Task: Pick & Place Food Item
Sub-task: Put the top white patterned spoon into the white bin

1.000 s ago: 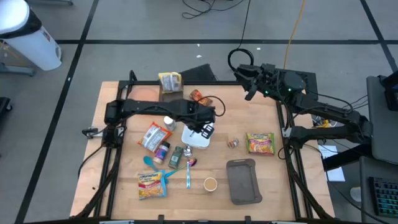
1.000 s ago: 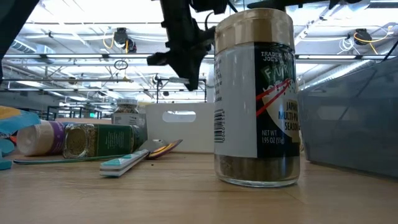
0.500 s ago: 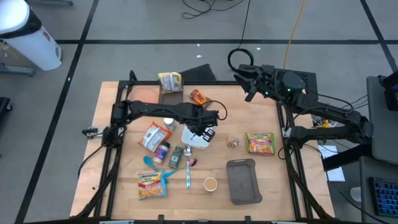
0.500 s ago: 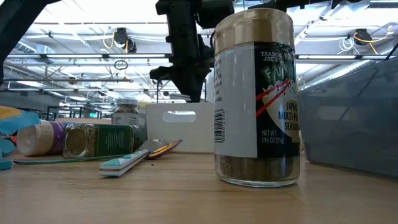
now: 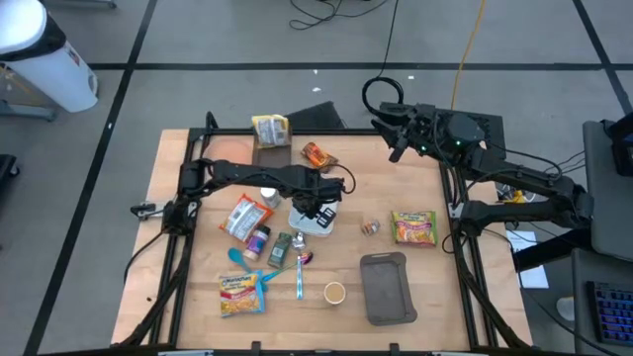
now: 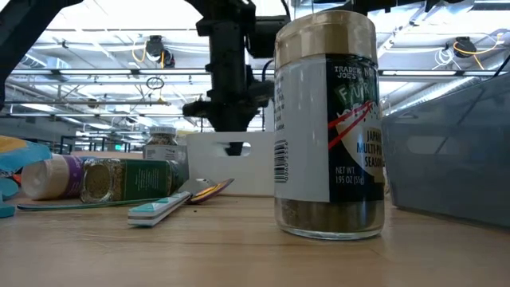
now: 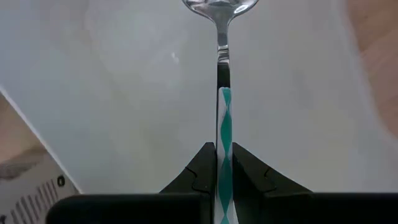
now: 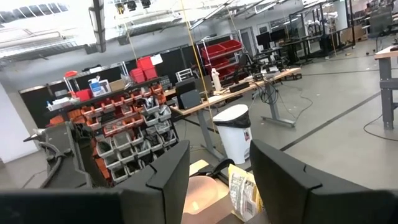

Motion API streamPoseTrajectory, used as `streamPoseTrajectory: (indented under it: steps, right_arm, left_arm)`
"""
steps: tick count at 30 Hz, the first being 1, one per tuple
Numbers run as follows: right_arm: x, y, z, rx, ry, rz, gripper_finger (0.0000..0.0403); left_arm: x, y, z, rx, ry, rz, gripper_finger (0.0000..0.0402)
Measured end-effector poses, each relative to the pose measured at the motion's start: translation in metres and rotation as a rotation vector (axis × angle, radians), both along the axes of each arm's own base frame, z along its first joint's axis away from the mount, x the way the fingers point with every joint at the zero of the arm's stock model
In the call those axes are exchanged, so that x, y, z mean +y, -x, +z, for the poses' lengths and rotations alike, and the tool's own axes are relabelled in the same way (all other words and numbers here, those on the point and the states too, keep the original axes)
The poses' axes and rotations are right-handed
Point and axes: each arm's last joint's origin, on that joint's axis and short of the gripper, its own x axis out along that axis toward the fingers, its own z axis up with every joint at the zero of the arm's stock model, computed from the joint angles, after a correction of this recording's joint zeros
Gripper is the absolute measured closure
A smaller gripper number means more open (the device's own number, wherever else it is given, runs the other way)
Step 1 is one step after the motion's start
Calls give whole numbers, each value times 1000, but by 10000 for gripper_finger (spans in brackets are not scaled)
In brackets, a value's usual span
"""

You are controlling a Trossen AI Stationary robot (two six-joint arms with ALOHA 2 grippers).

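Note:
My left gripper [image 5: 316, 210] points straight down over the white container [image 5: 300, 223] at mid-table and is shut on a spoon [image 7: 222, 74] with a teal-and-white handle. In the low view the gripper's fingertips are just below the container's rim [image 6: 199, 137]. The left wrist view shows the container's white inside [image 7: 124, 93] right below. My right gripper [image 5: 396, 138] is raised at the far right corner, open, with nothing between its fingers [image 8: 217, 180]. My left gripper pinches the spoon's teal-and-white handle [image 7: 224, 163] between its two fingers. The fingers come from above, pointing down, and lie along the handle. The spoon hangs straight below them, its metal bowl [image 7: 219, 6] lowest, over the container's floor. Whether the bowl touches the floor I cannot tell.
A seasoning jar [image 6: 328, 127] stands near the front edge [image 5: 334, 292], beside a grey tray [image 5: 384, 287]. Noodle packets [image 5: 415, 227] [image 5: 240, 294], a snack bag [image 5: 247, 216], another spoon [image 5: 300, 279], a green jar [image 5: 280, 248] and a purple bottle [image 5: 259, 240] lie around the container.
My left gripper has come down toward the white container with the spoon, shifting slightly toward the table's left and tipping to point straight down. It stays shut on the handle.

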Motion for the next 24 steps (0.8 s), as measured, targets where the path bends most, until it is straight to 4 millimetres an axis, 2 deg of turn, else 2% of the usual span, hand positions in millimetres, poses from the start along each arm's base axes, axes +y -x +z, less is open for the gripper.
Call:
streamPoseTrajectory:
  steps: [7, 24]
  right_arm:
    - [0, 0, 0, 5, -2, -1, 243]
    - [-1, 0, -1, 7, -8, -27, 243]
  left_arm:
    - [0, -2, -13, -52, 8, 0, 375]
    - [14, 1, -30, -82, 22, 6, 375]
